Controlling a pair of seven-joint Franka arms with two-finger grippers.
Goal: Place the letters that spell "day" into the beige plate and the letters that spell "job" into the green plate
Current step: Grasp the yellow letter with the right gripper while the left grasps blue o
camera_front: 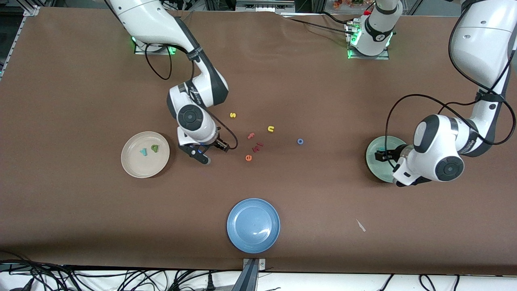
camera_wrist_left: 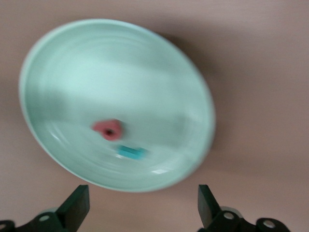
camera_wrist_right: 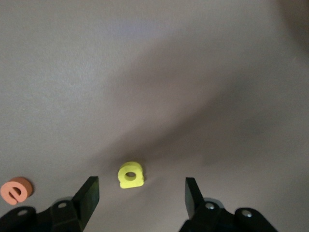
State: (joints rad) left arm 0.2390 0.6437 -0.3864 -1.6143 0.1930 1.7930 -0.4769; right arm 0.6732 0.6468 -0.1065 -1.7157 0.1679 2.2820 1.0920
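Yellow "a" (camera_wrist_right: 131, 174) lies flat on the tabletop (camera_front: 80, 210) some way from the beige plate (camera_front: 133, 171), under the right gripper (camera_wrist_right: 140, 195), whose fingers stand apart; from the front the wrist hides it. Green "d" (camera_front: 154, 148) and teal "y" (camera_front: 143, 152) sit in that plate. Left gripper (camera_wrist_left: 143, 200) hangs wide open over the green plate (camera_wrist_left: 72, 63), where the red "b" (camera_wrist_left: 109, 129) and teal "j" (camera_wrist_left: 132, 152) blur. Blue "o" (camera_front: 300, 141) waits mid-table, near "e" (camera_front: 248, 158).

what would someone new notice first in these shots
Probably the blue plate, nearest the front camera, and the scatter of foam letters mid-table. The right gripper hangs open over a yellow "a", while the left gripper stands open over the green plate, which holds a salmon-red letter and a teal one.
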